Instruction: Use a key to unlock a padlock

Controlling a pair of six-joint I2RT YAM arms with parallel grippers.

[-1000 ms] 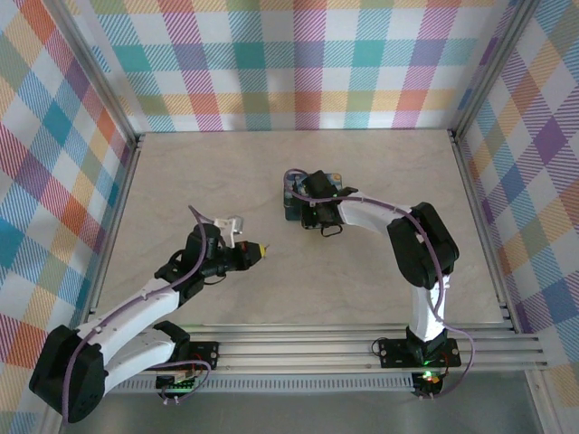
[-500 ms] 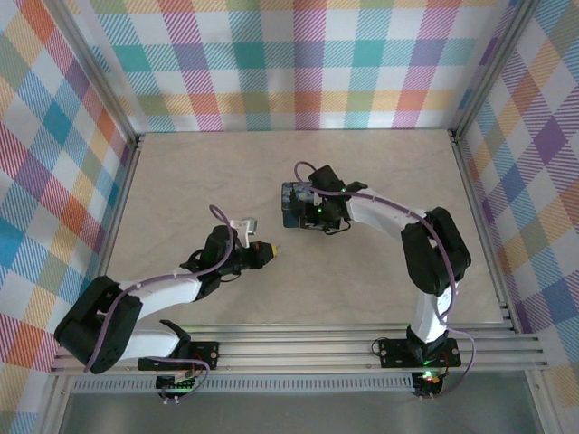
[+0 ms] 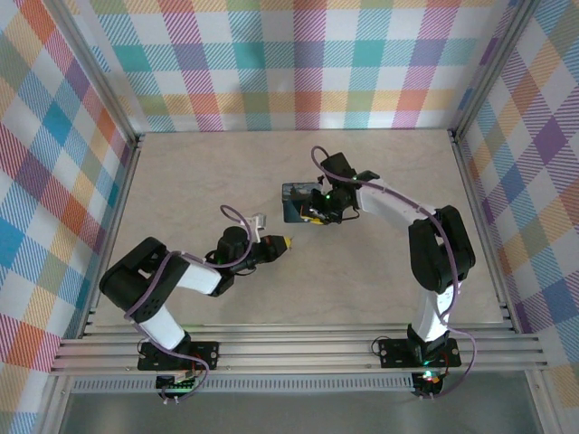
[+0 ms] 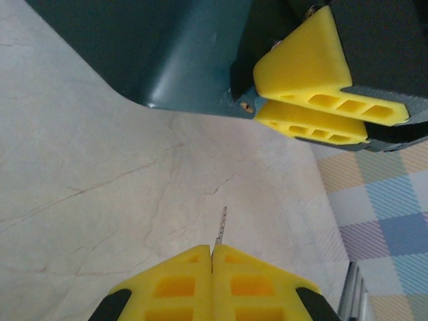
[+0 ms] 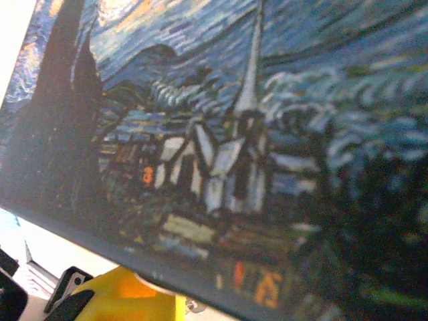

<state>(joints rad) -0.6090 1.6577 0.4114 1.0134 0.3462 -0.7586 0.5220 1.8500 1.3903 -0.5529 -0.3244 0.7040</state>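
Note:
A tin box, dark blue with a painted night-scene face [image 5: 221, 134], hangs above the table's middle with my right gripper [image 3: 315, 213] shut on it. One yellow finger [image 5: 127, 294] shows under its lower edge. My left gripper [image 3: 283, 242] is shut on the key [image 4: 221, 226], whose thin blade sticks out from between the pressed yellow pads [image 4: 180, 281]. The blade points up toward the box's dark teal body [image 4: 174, 53], with a gap of bare table between them. The right gripper's yellow fingers [image 4: 314, 73] sit at the box's right side.
The beige marbled tabletop [image 3: 199, 172] is ringed by plaid walls [image 3: 298, 54] and aluminium rails [image 3: 317, 348] along the near edge. Both arms bend inward toward the middle.
My left gripper has moved right with the key, closer to the box. The right arm has swung its wrist to the right and back, turning the box while keeping it near the same spot.

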